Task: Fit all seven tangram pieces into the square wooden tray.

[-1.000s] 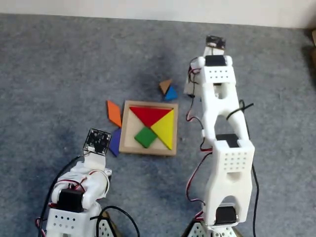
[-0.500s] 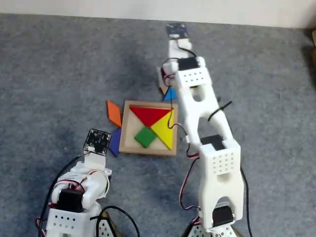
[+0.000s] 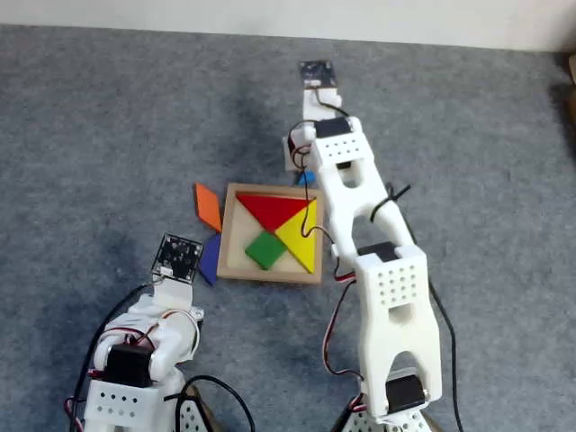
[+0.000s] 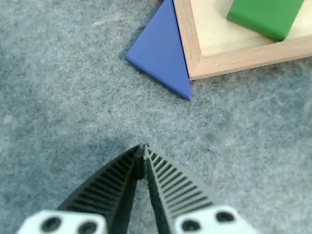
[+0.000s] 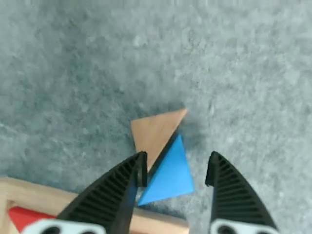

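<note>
The right gripper (image 5: 176, 169) hung with its fingers apart over the small light blue wooden triangle (image 5: 170, 175), so the piece sat between the two fingers. Its long side lay slanted against the small tan wooden triangle (image 5: 156, 132), and the two touched. In the high view this pair sat just above the top right corner of the square wooden tray (image 3: 270, 274), near the middle of the frame. The right arm was much nearer to them.

The left gripper (image 4: 144, 156) had its fingers pressed together on nothing. It sat near the dark blue wooden triangle (image 4: 163, 53), which touched the tray's left side.

There were seven pieces. Three lay in the tray: a big red triangle (image 3: 273, 211), a big yellow triangle (image 3: 302, 238) and a green square (image 3: 265, 250). Four lay outside on the grey carpet (image 3: 108, 135): the two small triangles, the dark blue one and an orange slanted piece (image 3: 208, 207).
</note>
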Robot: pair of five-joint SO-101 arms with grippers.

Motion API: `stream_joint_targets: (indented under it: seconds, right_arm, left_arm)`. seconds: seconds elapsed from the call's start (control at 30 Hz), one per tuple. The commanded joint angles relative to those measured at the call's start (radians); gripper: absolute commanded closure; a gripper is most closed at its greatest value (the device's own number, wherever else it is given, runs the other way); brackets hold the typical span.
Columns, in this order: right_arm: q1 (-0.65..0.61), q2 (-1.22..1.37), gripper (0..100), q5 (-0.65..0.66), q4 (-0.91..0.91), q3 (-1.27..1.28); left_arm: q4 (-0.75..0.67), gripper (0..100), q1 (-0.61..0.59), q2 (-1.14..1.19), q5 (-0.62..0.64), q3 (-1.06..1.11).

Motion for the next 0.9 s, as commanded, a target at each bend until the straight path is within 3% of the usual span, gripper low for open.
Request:
stream_joint_targets:
  seconds: [0.0, 0.6, 0.87]
  right_arm:
    - [0.018, -0.024, 80.0, -0.006, 0.053, -0.03]
    - [0.019, 0.111, 80.2, -0.006, 0.071, -0.061]
    - [0.05, 0.105, 97.1, -0.003, 0.087, -0.085]
  left_arm:
    - [0.005, 99, -0.008, -0.033, -0.008, 0.019]
    - [0.005, 99, -0.008, -0.033, -0.008, 0.019]
    - [0.005, 99, -0.008, -0.033, -0.008, 0.019]
